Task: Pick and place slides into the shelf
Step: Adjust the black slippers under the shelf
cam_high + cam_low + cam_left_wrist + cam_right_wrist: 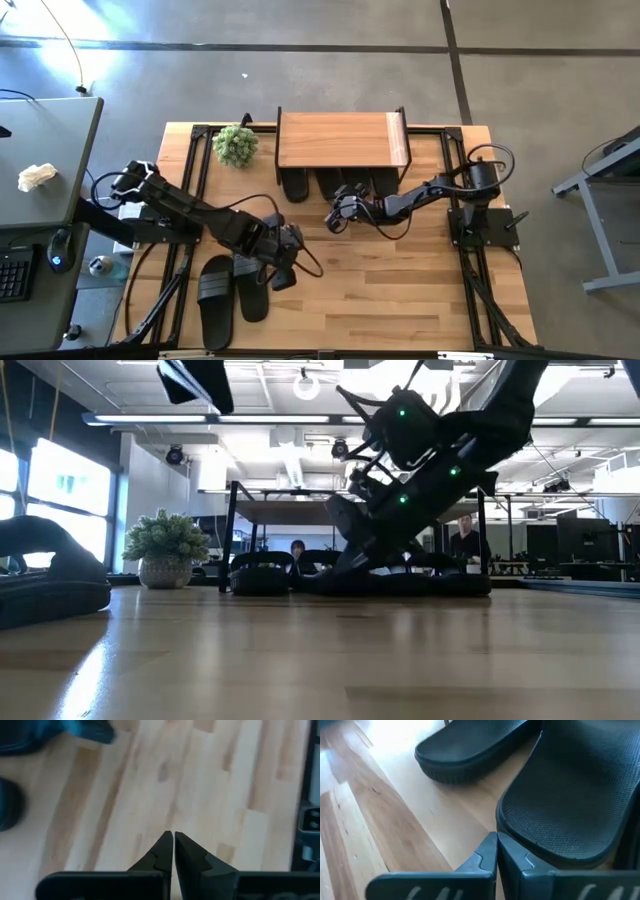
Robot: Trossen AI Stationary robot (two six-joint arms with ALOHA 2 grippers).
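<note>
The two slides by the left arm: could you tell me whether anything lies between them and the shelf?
In the high view the left claw, shut and empty, sits beside the two slides. Between them and the shelf is bare tabletop; the left arm reaches across above it. The right claw hovers before the shelf.

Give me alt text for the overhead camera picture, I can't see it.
Seen from above, two dark robot arms work on a wooden table: the right hand is beside slides tucked under a small wooden shelf, while the left hand is near two slides lying in the open. A potted plant stands left of the shelf.
</note>
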